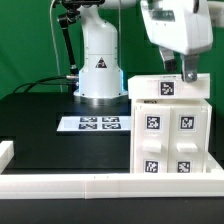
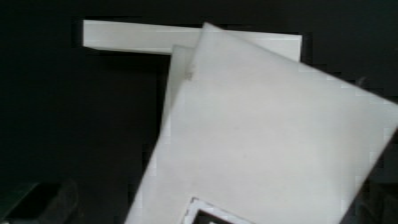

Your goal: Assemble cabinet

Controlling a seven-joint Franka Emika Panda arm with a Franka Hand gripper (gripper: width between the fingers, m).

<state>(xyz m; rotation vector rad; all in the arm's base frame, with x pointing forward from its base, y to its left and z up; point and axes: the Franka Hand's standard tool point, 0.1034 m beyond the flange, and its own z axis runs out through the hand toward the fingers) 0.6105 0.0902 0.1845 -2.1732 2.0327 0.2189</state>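
Note:
The cabinet [image 1: 170, 135] is a white boxy body standing at the exterior view's right, with tags on its front faces and on its top. My gripper [image 1: 186, 70] hangs straight down over the cabinet's top, fingertips at or just above that surface. In the wrist view the cabinet's white top panel [image 2: 267, 130] fills most of the picture, tilted, with a tag corner [image 2: 222, 212] between the jaws. The fingers show only as dim shapes far apart at the panel's two sides, with a dark gap at one side.
The marker board [image 1: 92, 124] lies flat on the black table in front of the robot base [image 1: 98, 75]. A low white wall [image 1: 70, 185] runs along the front edge, with a short white block [image 1: 5, 152] at the exterior view's left. A white bar [image 2: 151, 38] shows beyond the panel.

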